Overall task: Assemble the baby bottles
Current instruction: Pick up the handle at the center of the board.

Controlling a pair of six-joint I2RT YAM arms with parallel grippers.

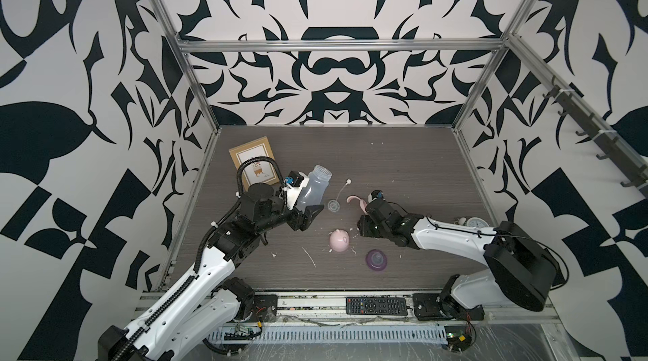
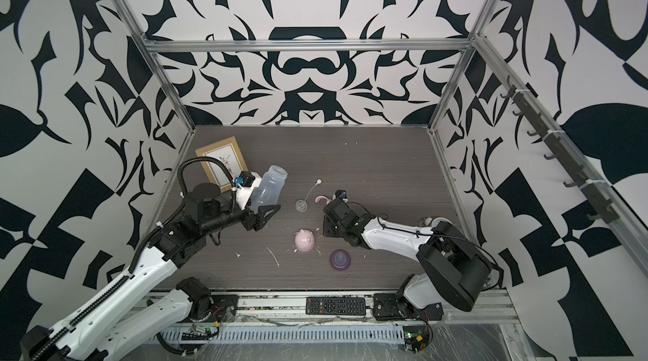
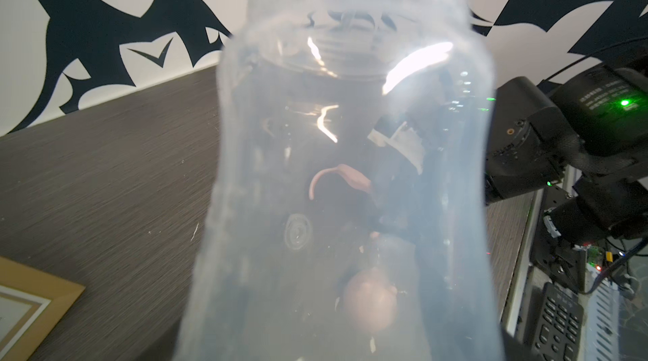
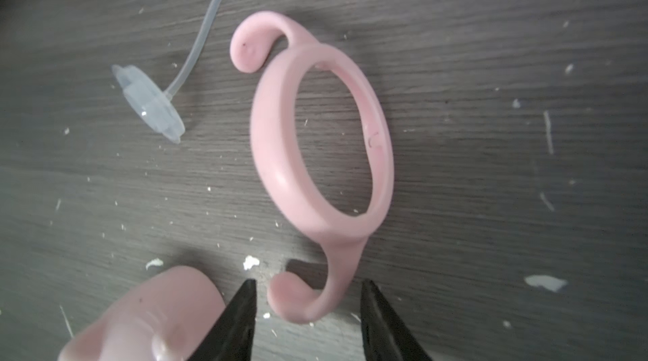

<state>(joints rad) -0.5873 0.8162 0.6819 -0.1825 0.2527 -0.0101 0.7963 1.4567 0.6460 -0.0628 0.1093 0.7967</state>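
Note:
My left gripper [image 1: 310,206] is shut on the translucent bottle body [image 1: 315,187], holding it tilted above the table's left side with its open neck pointing away. In the left wrist view the bottle body [image 3: 350,61] fills the middle of the frame and hides the fingers. The pale pink two-handled ring [image 4: 266,152] lies flat on the table. My right gripper [image 4: 308,287] is open, its jaws on either side of one curled handle with a gap on each side. The pink eared dome cap [image 1: 339,240], the purple collar with its clear nipple [image 1: 377,260] and the clear straw [image 1: 333,205] lie loose mid-table.
A framed picture [image 1: 254,164] leans at the back left, behind the left arm. A round white dial [image 1: 477,223] sits by the right wall. A black remote [image 1: 377,305] lies on the front rail. White scraps [image 1: 310,257] dot the dark wood tabletop.

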